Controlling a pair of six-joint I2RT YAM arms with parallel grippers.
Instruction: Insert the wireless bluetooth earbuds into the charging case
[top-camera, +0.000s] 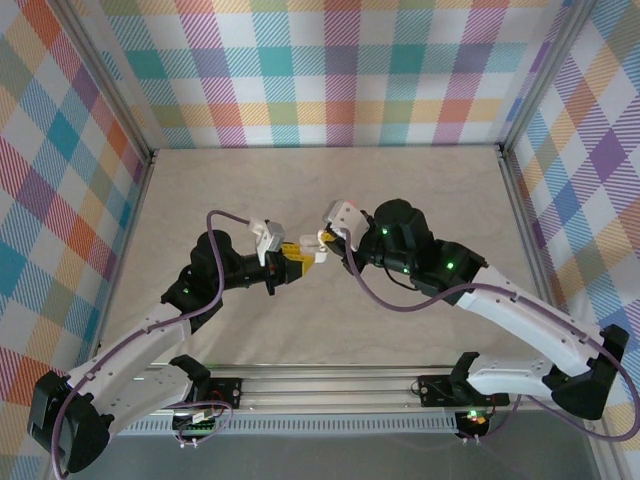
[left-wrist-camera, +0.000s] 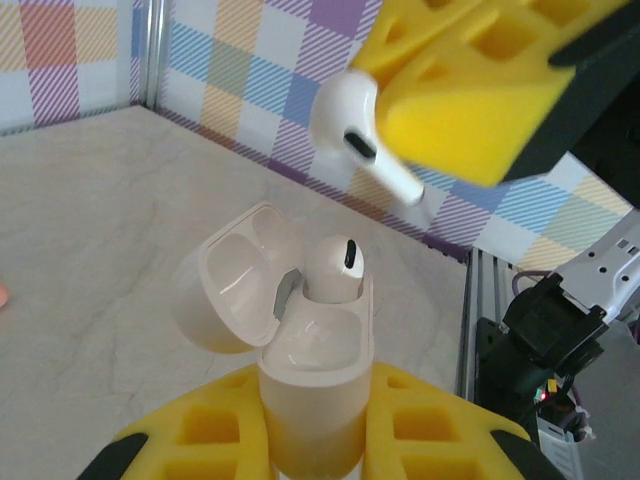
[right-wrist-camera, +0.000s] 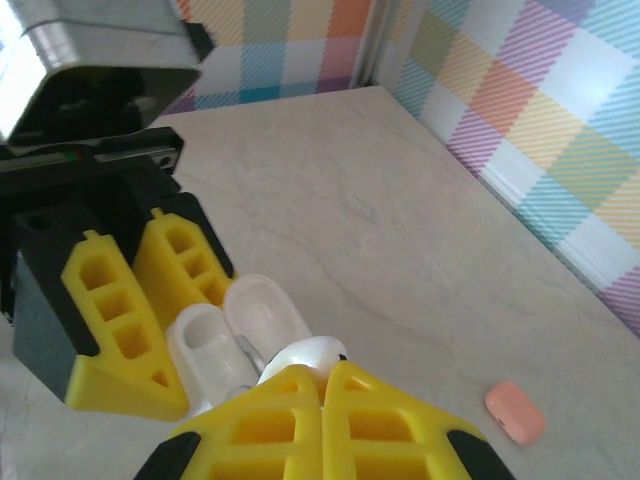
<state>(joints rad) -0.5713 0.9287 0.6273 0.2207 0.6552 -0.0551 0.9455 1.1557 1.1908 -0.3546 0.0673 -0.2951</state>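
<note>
Here, clamping the open charging case in the left end effector, with one white earbud seated; pinching a second earbud in the right end effector, close to its opening.

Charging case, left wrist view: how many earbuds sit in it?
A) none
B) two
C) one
C: one earbud stands in the open case. The other slot is bare, and a second earbud is pinched in the right gripper, apart from the case.
</note>
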